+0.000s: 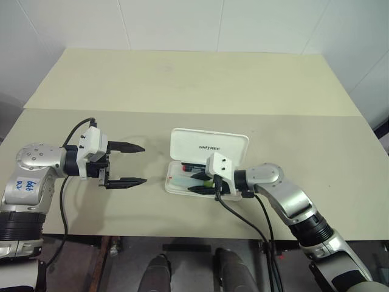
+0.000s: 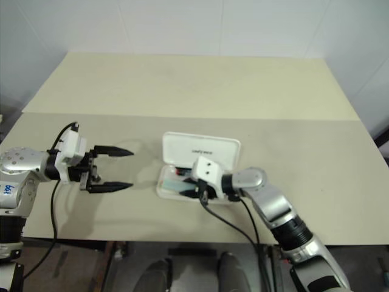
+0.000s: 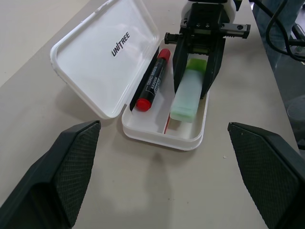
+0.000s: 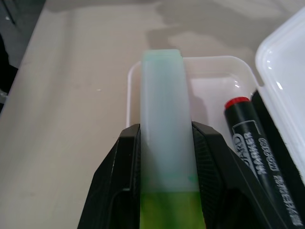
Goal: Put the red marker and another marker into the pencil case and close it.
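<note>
Chunky mint-green highlighter [image 3: 187, 91] was pinched in the right gripper [image 4: 167, 143] over the white hinged plastic pencil case [image 3: 164, 138].
Light, stiff and slick, it was clamped mid-barrel; the slim red marker [image 3: 153, 81] lay beside it; the left gripper [image 1: 126, 164] was spread wide, empty.

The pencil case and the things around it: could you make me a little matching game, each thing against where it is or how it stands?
Things:
1. red marker
2. green highlighter
3. pencil case
4. left gripper

States:
A. hangs open beside the case, holding nothing
B. lies in the tray next to the lid
C. gripped by the right gripper over the tray
D. lid stands open

Pairs: 1-B, 2-C, 3-D, 4-A
</note>
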Robot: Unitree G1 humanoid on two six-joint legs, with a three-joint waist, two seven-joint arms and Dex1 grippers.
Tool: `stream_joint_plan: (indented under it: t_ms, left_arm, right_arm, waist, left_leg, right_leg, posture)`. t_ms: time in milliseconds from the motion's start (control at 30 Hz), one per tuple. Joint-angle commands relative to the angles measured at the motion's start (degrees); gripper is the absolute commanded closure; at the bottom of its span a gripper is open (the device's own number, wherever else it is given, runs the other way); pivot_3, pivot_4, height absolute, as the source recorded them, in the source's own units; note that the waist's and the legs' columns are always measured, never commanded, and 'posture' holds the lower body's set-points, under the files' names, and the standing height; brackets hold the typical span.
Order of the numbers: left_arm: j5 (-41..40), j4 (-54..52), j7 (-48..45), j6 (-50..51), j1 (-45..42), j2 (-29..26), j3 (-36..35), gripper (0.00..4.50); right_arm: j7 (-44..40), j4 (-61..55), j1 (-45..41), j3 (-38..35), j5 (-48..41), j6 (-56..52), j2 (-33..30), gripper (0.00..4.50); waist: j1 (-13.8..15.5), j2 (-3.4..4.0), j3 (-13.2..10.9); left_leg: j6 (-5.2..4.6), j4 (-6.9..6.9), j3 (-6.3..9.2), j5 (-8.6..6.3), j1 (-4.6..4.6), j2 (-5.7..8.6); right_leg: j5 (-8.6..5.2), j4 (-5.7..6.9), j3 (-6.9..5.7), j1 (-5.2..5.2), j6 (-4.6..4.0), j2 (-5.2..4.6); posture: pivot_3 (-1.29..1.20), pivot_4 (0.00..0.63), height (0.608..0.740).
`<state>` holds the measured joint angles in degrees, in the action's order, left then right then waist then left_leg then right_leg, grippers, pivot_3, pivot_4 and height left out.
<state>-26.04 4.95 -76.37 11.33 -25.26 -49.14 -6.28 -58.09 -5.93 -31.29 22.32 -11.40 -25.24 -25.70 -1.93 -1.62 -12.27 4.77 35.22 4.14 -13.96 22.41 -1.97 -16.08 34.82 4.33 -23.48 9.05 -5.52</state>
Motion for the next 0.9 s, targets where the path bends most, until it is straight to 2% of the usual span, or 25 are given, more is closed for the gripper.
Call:
stream_joint_plan:
  t_ms: [33, 267, 433, 600, 733, 900]
  left_arm:
    - [-1.24, -1.55, 0.35, 0.05, -0.08, -0.06, -1.74, 0.00]
    - [-1.02, -1.01, 0.45, -0.12, -0.84, 0.21, -1.34, 0.00]
    - [-0.87, -0.85, 0.66, -0.05, -0.99, 0.38, -1.46, 0.00]
    - [-1.44, -2.83, 2.43, 1.20, 1.04, 0.52, -2.37, 0.00]
    - [-3.56, -9.46, 11.33, 5.11, 7.80, 3.32, -7.36, 0.00]
    - [-3.42, -18.67, 24.25, 7.70, 15.60, 8.64, -12.78, 0.00]
  right_arm:
    - [-1.44, -1.01, -1.14, 0.40, -0.21, 0.54, 0.16, 2.39]
    - [1.12, 1.24, -3.93, -1.51, 1.01, 1.98, 2.97, 0.04]
    - [2.47, 1.04, -7.89, -6.37, -3.26, -1.01, 5.73, 0.04]
    - [1.36, -3.03, -7.85, -9.10, -8.00, -4.68, 5.26, 0.04]
    - [-2.87, -10.84, -2.53, -13.00, -15.11, -6.31, 0.68, 0.04]
    - [-3.50, -18.67, 2.25, -19.68, -24.11, -10.19, -4.34, 0.04]
  waist:
    - [0.00, 0.00, 0.00]
    - [-0.17, 0.00, 0.00]
    - [-0.15, 0.00, 0.00]
    - [-0.06, 0.00, 0.00]
    - [0.05, 0.00, 0.00]
    - [0.15, 0.00, -0.01]
  left_leg:
    - [0.00, 0.00, 0.00, 0.00, 0.00, 0.00]
    - [0.01, 0.00, 0.00, 0.00, -0.01, 0.00]
    - [0.02, 0.00, 0.00, 0.01, -0.01, 0.00]
    - [0.02, -0.06, 0.01, 0.01, 0.00, -0.01]
    - [0.03, -0.10, 0.00, -0.02, 0.03, -0.01]
    - [0.02, -0.09, 0.00, -0.05, 0.03, -0.02]
  right_leg:
    - [0.00, 0.00, 0.00, 0.00, 0.00, 0.00]
    - [0.00, 0.02, 0.00, 0.00, 0.00, 0.00]
    - [0.00, 0.07, 0.00, -0.03, 0.00, 0.00]
    - [-0.02, 0.05, 0.00, -0.03, 0.00, 0.00]
    - [-0.07, 0.02, 0.00, -0.05, 0.02, -0.01]
    - [-0.10, 0.00, 0.01, -0.05, 0.04, -0.01]
  posture:
    - [0.00, 0.150, 0.740]
    - [0.00, 0.150, 0.740]
    - [0.00, 0.150, 0.740]
    - [0.00, 0.150, 0.740]
    - [0.00, 0.150, 0.740]
    - [0.00, 0.150, 0.740]
